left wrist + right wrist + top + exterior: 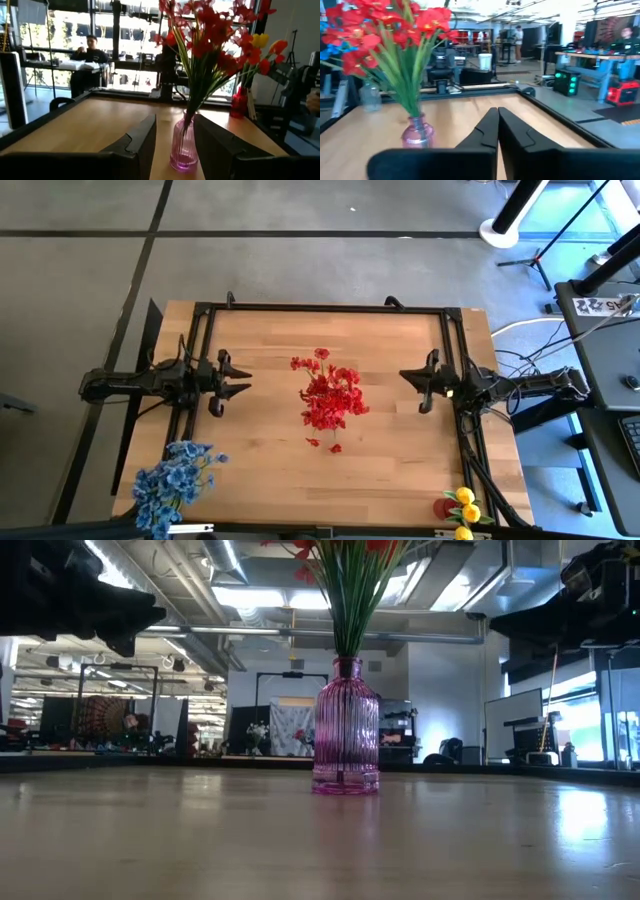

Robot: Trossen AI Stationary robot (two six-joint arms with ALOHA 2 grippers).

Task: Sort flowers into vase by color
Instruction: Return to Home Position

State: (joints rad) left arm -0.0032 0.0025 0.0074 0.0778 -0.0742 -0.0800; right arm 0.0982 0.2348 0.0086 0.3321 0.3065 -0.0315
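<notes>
A pink ribbed glass vase (345, 730) stands upright on its base at the table's middle and holds the red flowers (330, 398) by their green stems. Blue flowers (176, 482) show at the near left corner. Yellow flowers (465, 505) stand in a red vase (239, 102) at the near right corner. My left gripper (243, 381) hovers open left of the pink vase (183, 145), raised above the table. My right gripper (404, 377) hovers shut to its right, the vase (417, 132) off to one side in its wrist view.
A dark metal frame (320, 308) runs around the wooden table top. Bare wood lies between each gripper and the pink vase. Cables and stands sit beyond the right edge. A person (89, 49) sits at a desk in the room behind.
</notes>
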